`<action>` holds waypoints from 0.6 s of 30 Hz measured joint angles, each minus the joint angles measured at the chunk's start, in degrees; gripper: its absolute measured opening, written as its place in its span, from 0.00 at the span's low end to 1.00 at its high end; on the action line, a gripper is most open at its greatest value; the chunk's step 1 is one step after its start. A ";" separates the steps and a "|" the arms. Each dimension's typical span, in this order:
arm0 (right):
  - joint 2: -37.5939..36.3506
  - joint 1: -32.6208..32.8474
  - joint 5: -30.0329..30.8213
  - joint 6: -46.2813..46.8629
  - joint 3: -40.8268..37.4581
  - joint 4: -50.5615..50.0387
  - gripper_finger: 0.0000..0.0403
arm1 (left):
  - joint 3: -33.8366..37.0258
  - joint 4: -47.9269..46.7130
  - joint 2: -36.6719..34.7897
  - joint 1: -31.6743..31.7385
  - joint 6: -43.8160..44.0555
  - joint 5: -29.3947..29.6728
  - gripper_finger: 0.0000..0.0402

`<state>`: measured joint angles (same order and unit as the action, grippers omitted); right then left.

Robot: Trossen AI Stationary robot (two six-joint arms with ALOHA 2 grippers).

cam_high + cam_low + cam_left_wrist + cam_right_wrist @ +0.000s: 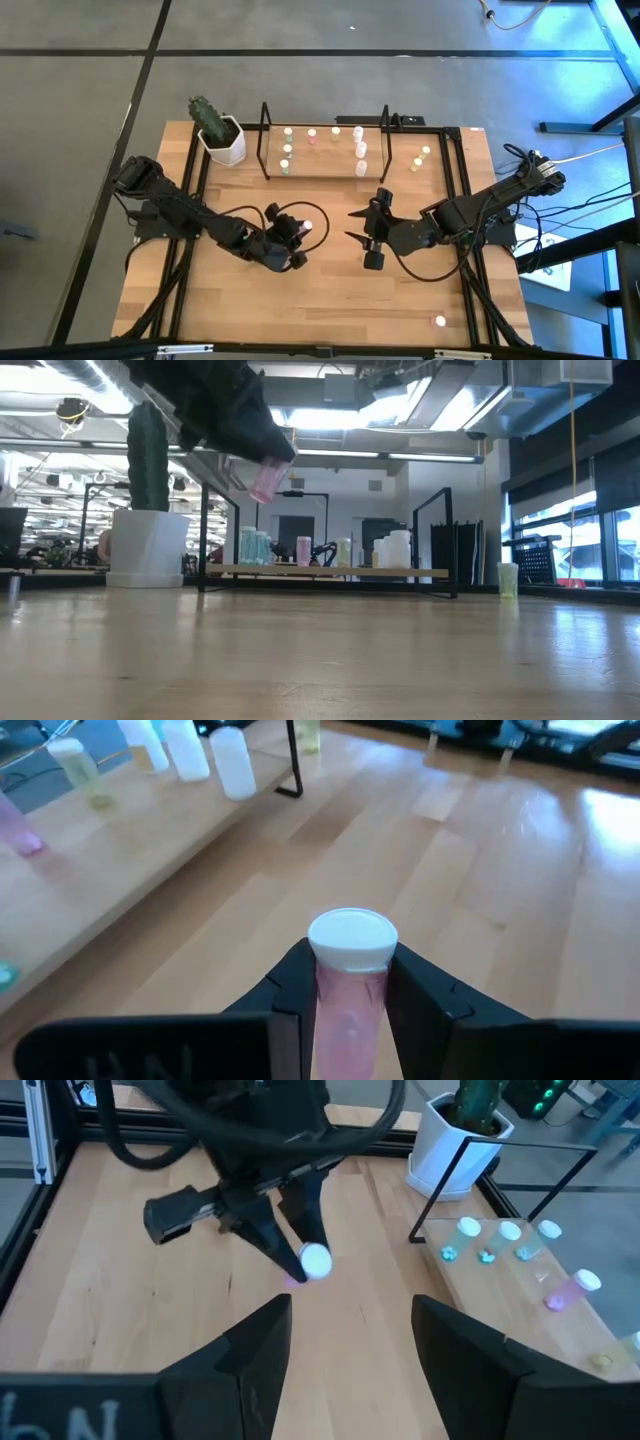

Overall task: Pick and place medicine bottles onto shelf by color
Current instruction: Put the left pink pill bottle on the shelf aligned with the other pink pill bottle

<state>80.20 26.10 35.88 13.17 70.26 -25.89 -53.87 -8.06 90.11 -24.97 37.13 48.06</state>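
My left gripper (300, 232) is shut on a pink medicine bottle (350, 1010) with a white cap (352, 940), held above the middle of the table, near side of the shelf. The shelf (320, 168), black wire with a wooden floor, stands at the far edge. Several small bottles (287, 150) stand upright on its floor. My right gripper (352, 225) hovers open just to the right of the left one, pointing at it, with nothing between its fingers (250, 1350). My left gripper pinches the pink bottle's body (340, 1000) between its two fingers, just behind the white cap. The bottle sits crosswise to the fingers, its cap on their upper side. In the low view the bottle (265, 480) tilts down and hangs clear of the table.
A white pot with a cactus (222, 135) stands left of the shelf. Two bottles (420, 158) stand right of the shelf, and another (438, 321) near the front right corner. Black rails (195, 200) run along the table's sides. Bare wood lies between the grippers and the shelf.
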 joint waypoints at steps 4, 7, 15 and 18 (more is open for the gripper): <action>0.00 0.00 0.00 0.09 0.00 0.00 0.52 | 0.00 1.51 0.84 -0.22 0.06 0.76 0.21; 0.00 0.00 0.01 0.00 0.00 -0.02 0.52 | 0.76 4.85 1.23 -0.22 -0.13 1.19 0.21; 0.00 -0.02 0.00 0.11 0.00 -0.04 0.52 | 14.06 32.32 1.22 0.16 -5.17 -1.44 0.21; 0.00 0.00 0.00 0.00 0.00 -0.04 0.52 | 17.22 37.08 1.22 1.12 -7.77 -2.58 0.21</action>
<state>80.20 26.11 35.88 13.17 70.26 -25.93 -36.65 29.02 91.33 -23.85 29.36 45.47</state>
